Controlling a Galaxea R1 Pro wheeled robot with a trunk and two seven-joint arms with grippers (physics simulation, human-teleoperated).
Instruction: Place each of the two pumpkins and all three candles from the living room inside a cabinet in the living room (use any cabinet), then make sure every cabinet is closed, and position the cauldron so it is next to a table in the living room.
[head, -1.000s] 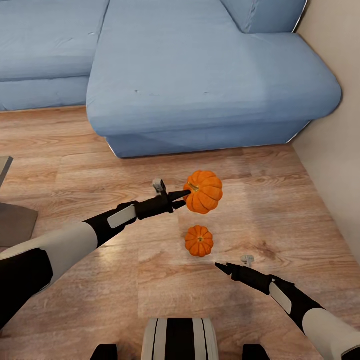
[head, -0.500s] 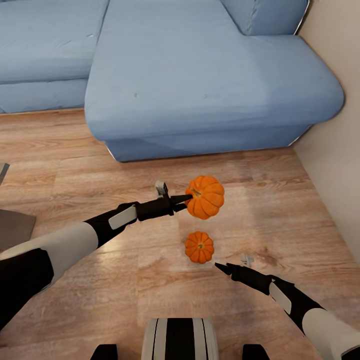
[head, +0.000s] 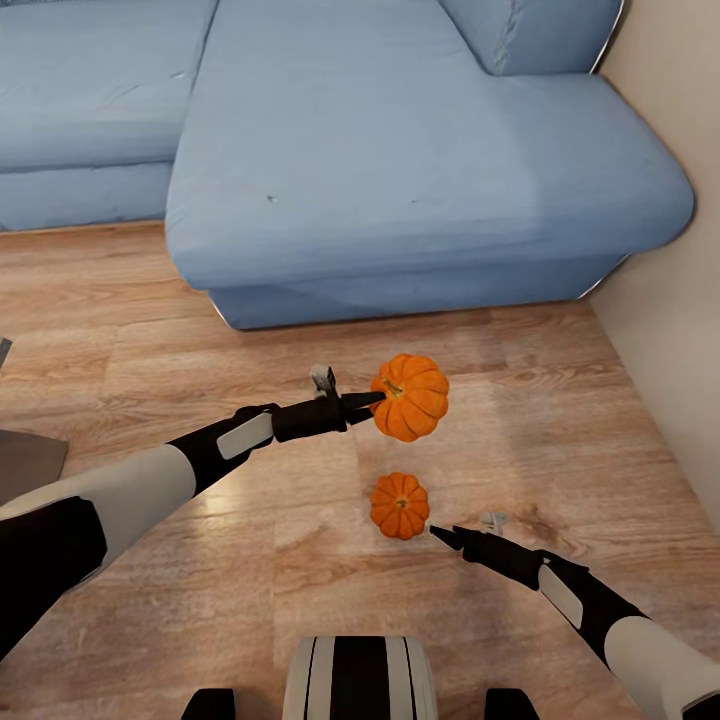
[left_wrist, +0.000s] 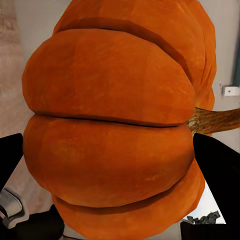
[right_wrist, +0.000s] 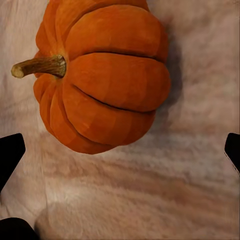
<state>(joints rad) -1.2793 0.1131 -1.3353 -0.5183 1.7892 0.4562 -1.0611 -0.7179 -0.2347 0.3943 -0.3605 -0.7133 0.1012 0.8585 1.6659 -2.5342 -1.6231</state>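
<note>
Right gripper (head: 441, 533): low over the wood floor (head: 150, 330), fingers wide apart, nothing between them. In its wrist view the two black tips sit at opposite edges, w/ the floor pumpkin (right_wrist: 102, 75) ahead of them, not yet between. Seen from the head cam, this second pumpkin (head: 399, 505) rests on the floor just beside the tips, toward the robot's left & slightly fwd. Stem lies roughly sideways across the wrist view, so the body's short axis runs about along the line between the fingers.

Left gripper (head: 372, 402): clamped on the other pumpkin (head: 410, 397), held clear of the floor, above & beyond the one on the boards. Wrist view shows the held pumpkin (left_wrist: 112, 130) w/ dark fingers on either side.

Right arm is nearer & free, so judged: next move is a short reach fwd-left to straddle the floor pumpkin, then close. Blue sofa (head: 400, 170) behind; wall (head: 670, 290) to the right.
</note>
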